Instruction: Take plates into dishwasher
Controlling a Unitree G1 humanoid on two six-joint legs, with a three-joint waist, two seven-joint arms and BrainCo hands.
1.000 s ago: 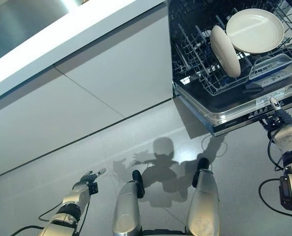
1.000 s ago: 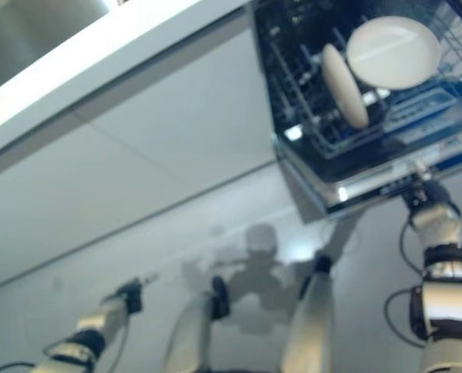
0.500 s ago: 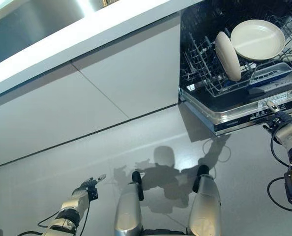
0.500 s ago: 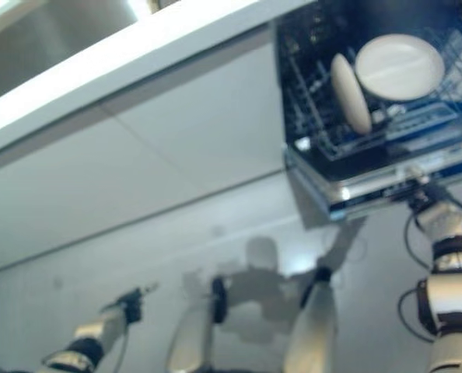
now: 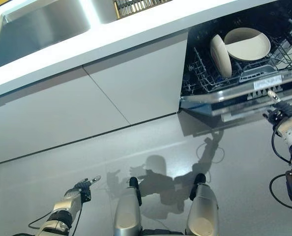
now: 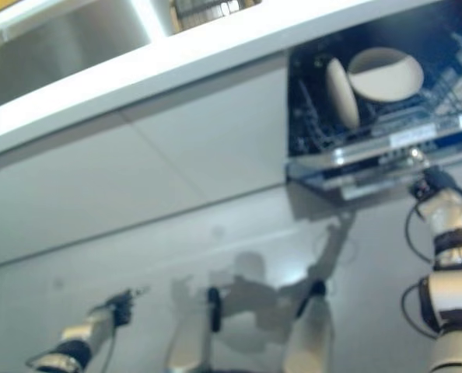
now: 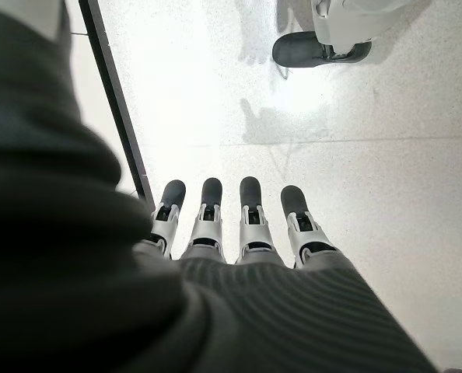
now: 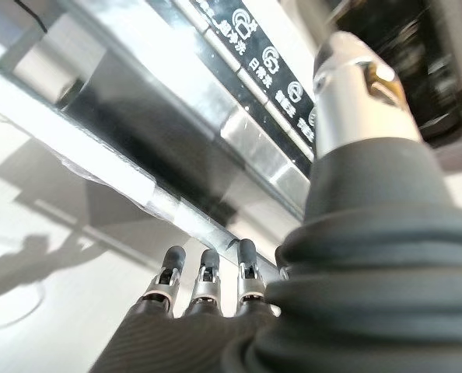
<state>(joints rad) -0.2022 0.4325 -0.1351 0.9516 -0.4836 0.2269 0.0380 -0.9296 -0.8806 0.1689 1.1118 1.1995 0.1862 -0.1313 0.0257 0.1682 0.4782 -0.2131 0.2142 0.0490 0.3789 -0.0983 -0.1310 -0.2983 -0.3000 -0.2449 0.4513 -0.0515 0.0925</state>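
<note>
Two cream plates stand in the dishwasher's wire rack (image 5: 203,74): one upright on edge (image 5: 219,48), one leaning behind it (image 5: 247,43). The dishwasher door (image 5: 219,101) is partly raised, its control strip (image 8: 271,81) facing up. My right hand (image 5: 283,119) is under the door's front edge; its straight fingers (image 8: 207,273) touch the edge and the thumb (image 8: 356,86) rises beside the control strip. It holds nothing. My left hand (image 5: 81,187) hangs low over the floor, fingers (image 7: 248,219) straight and empty.
A white counter with a steel sink (image 5: 43,29) runs along the top. White cabinet fronts (image 5: 131,83) stand left of the dishwasher. Pale grey floor (image 5: 151,142) lies below, with a dark gap along the cabinet base (image 7: 114,101).
The dishwasher door has swung up from nearly flat to partly shut, and my right hand has risen with its edge. The camera has shifted, so the sink now shows.
</note>
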